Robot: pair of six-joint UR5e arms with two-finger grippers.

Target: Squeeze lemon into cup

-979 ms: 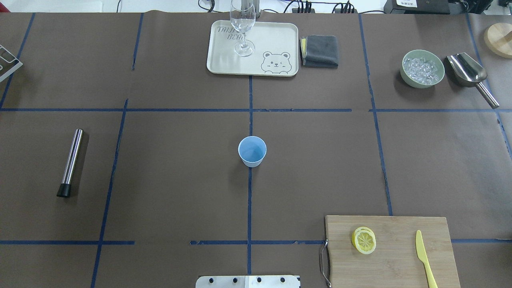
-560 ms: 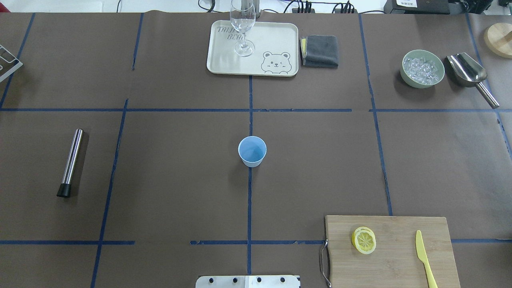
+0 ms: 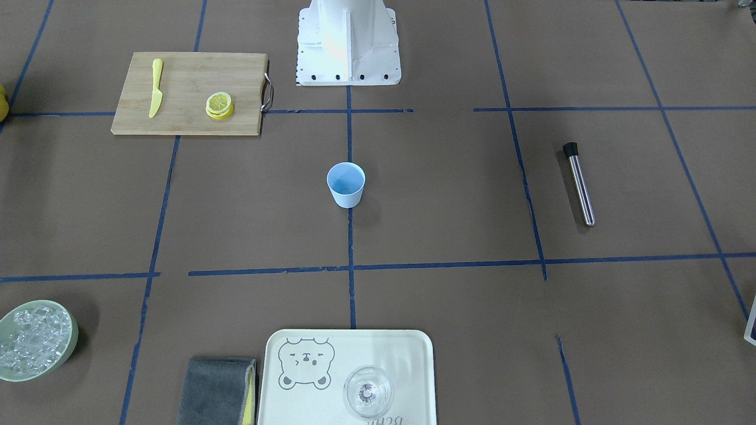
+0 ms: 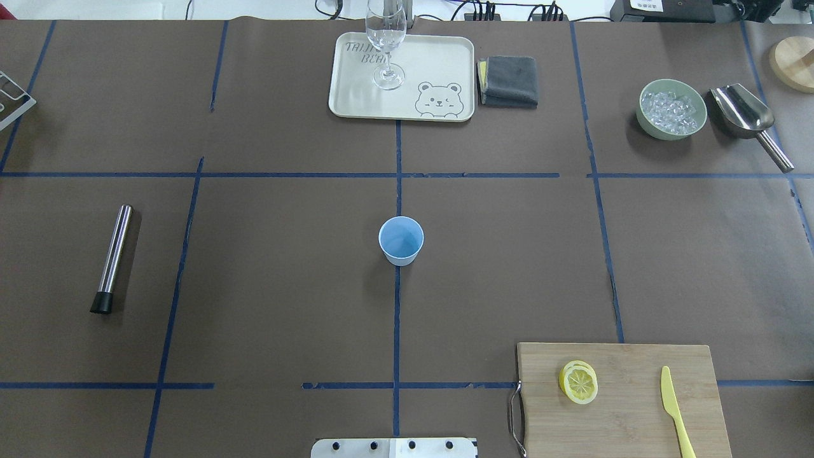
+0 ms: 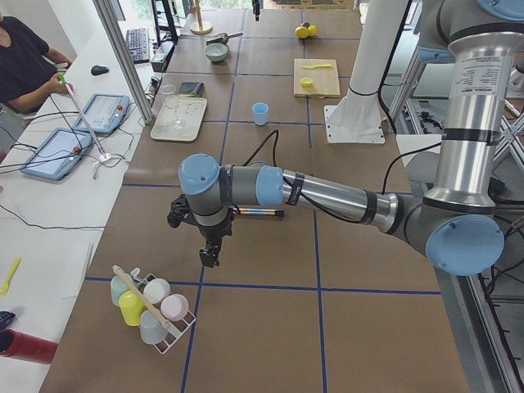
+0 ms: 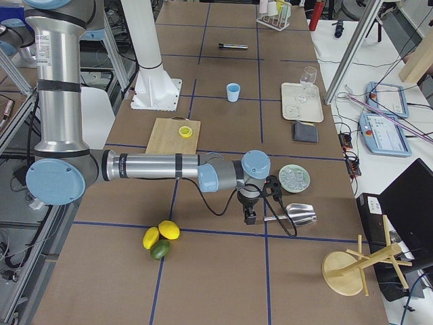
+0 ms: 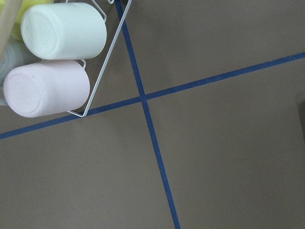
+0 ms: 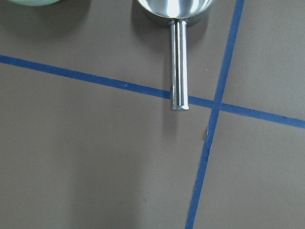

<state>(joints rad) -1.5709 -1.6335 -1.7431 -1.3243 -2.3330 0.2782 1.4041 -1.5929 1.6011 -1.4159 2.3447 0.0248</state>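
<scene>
Looking out from the right gripper (image 6: 249,217), pointed down over the table: could not tell if open or shut, with no fingers in the wrist view. Saw one shiny scoop (image 6: 301,214) just beside it, and one green bowl of ice (image 6: 294,178) a bit past that. Counted three whole fruits (image 6: 160,238) near it on the robot's side, two yellow and one green. Found one wooden board (image 4: 636,420) farther off, back toward the robot and in toward the middle of the table. Saw one yellow knife (image 4: 673,407) on the board's nearer side. Found the lemon (image 4: 579,382) past the knife, apart from it, lying flat on the same board. Saw no long side on it, being round. Counted one slice for sure; maybe another under it, too hard to tell. Found one blue cup (image 4: 400,240) farther still, standing up, mouth to the top, well apart from the lemon. Spotted the left gripper (image 5: 210,255) farthest of all, at the other end of the table, beside one rack of cups (image 5: 151,303); could not tell open or shut there either. Judged the right arm much nearer the lemon, so likely the one to fetch it.
</scene>
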